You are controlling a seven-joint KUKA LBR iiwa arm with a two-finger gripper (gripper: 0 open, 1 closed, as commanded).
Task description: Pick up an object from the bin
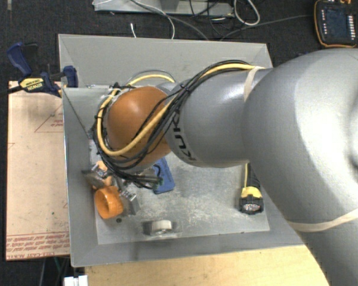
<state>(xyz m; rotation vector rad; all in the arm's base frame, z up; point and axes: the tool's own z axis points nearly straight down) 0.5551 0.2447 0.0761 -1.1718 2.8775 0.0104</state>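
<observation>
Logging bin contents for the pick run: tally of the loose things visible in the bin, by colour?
Orange cup-shaped piece: 1
Blue piece: 1
Grey-white disc: 1
Yellow-and-black tool: 1
Total: 4 in view; the arm covers much of the bin.

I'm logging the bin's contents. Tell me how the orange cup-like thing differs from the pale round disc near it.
The orange cup is vivid; the disc is pale grey. The cup is bulkier and tilted; the disc lies flat. The cup sits right beside the end effector; the disc lies apart from it. Both are round.
</observation>
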